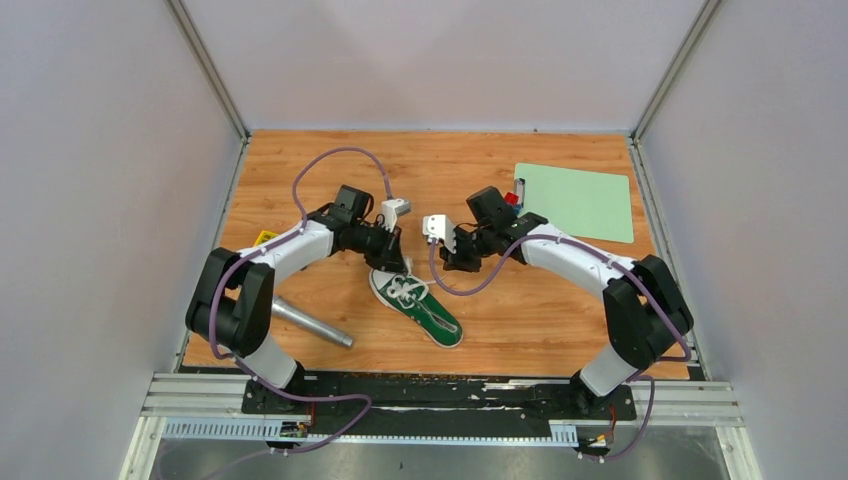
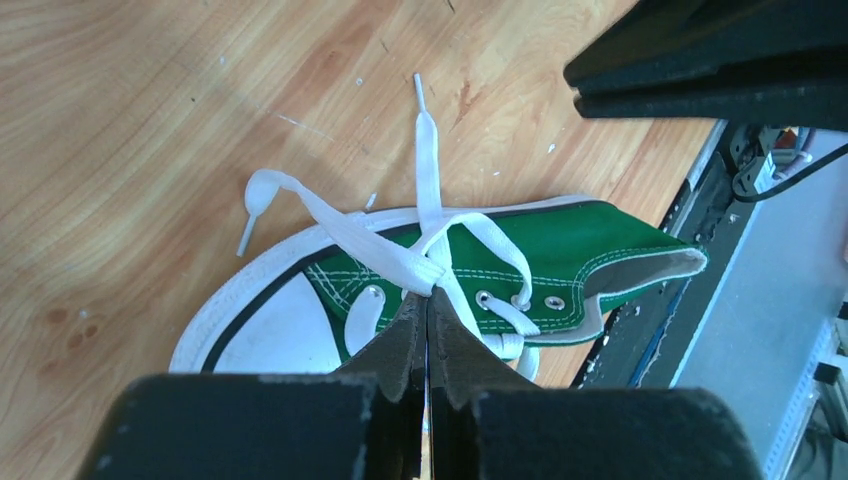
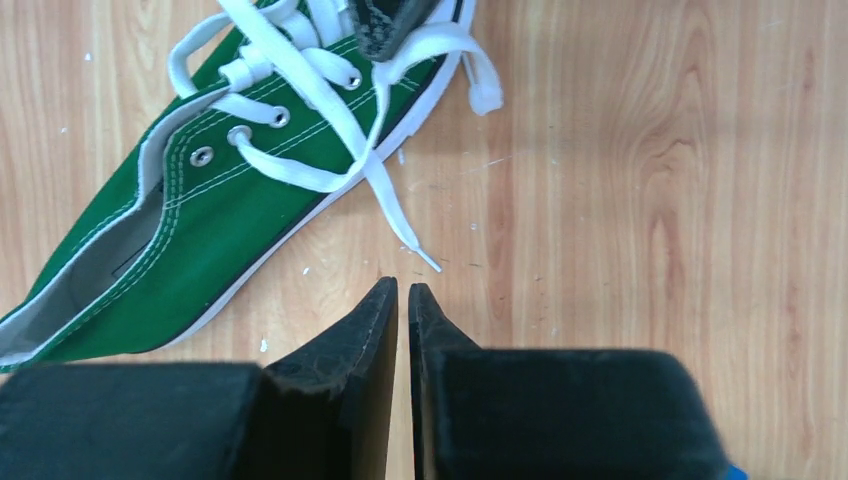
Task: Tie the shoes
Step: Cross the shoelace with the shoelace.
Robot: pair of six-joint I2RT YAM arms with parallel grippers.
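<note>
I'm pinching the long white flat laces (image 2: pixel 430 150) where they're crossing with my left pincer (image 2: pixel 427 300), over the small green canvas sneaker (image 1: pixel 417 307) lying mid-frame in the overhead view on the wooden table (image 1: pixel 540 310). My right pincer (image 3: pixel 402 290) is hanging clenched, empty, beside a lace tip. I'm reckoning: light shoe, limp slippery laces, best grabbed near their ends. No containers showing.

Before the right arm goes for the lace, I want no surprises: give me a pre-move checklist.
1. Grip of left pincer on white flat lace: ok, clamped.
2. Readiness of right pincer: not ok, shut and empty.
3. Target, loose lace tip, lying on wooden table ahead of right pincer: ok.
4. Bow on green canvas sneaker: not ok, none visible.
5. Clearance, silver metal cylinder apart from sneaker: ok.
</note>
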